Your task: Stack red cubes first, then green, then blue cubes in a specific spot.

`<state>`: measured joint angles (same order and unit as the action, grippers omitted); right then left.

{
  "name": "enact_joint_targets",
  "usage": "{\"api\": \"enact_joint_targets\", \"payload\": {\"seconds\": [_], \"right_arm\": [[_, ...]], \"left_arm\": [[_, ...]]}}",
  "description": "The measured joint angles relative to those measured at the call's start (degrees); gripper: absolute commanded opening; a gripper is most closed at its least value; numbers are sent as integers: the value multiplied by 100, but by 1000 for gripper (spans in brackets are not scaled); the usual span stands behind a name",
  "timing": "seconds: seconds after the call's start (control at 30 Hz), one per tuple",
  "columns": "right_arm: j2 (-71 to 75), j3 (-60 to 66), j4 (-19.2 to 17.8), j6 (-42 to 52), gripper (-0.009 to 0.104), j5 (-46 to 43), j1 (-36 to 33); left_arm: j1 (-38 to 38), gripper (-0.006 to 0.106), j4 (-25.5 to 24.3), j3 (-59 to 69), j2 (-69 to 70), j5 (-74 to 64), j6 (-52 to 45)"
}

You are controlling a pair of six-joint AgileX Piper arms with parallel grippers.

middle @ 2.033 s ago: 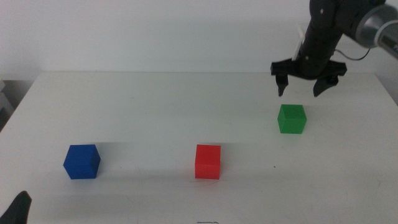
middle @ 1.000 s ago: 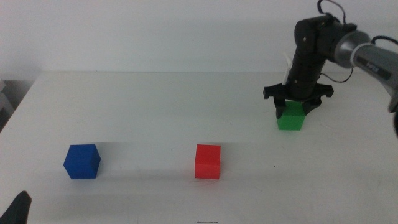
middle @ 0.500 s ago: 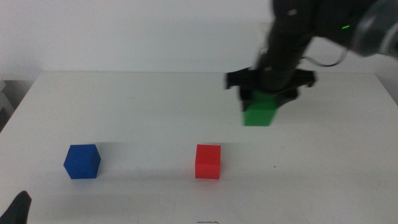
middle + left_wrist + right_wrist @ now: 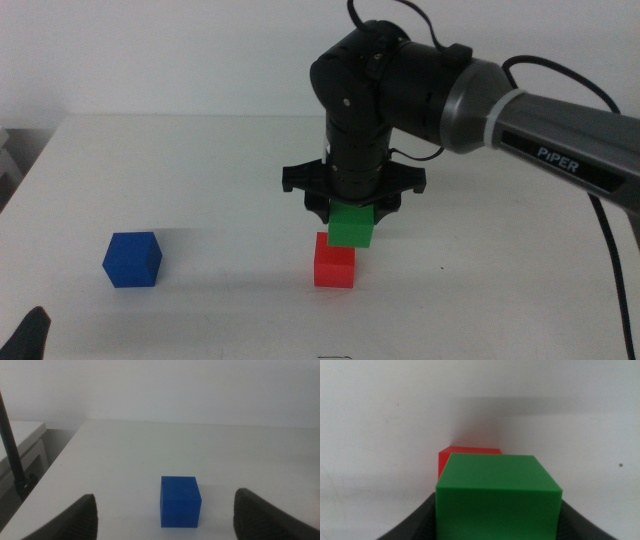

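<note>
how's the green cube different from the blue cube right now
The green cube is clamped between the right gripper's jaws; the blue cube is held by nothing, with the open left gripper waiting short of it. The green cube hangs just above the red cube, offset a little toward the right arm's side; the blue cube sits alone on the table, far off toward the left arm's side. Both look like plain matte cubes of the same size.

"PiPER" in white on the right arm (image 4: pixel 560 130)
</note>
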<state>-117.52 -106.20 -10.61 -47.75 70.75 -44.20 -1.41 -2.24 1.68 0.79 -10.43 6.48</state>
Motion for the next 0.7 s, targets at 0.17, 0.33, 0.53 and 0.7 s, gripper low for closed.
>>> {"api": "enact_joint_targets", "payload": {"seconds": [0.17, 0.33, 0.53, 0.7], "right_arm": [[-119, -92, -11, -36, -1, 0, -109], [-203, -182, -57, -41, -1, -20, -158], [-288, -202, -131, -41, -1, -21, -163], [-401, -202, -147, -41, -1, -37, -170]], "left_arm": [[0, 92, 0, 0, 0, 0, 0], [0, 92, 0, 0, 0, 0, 0], [0, 92, 0, 0, 0, 0, 0], [0, 92, 0, 0, 0, 0, 0]]}}
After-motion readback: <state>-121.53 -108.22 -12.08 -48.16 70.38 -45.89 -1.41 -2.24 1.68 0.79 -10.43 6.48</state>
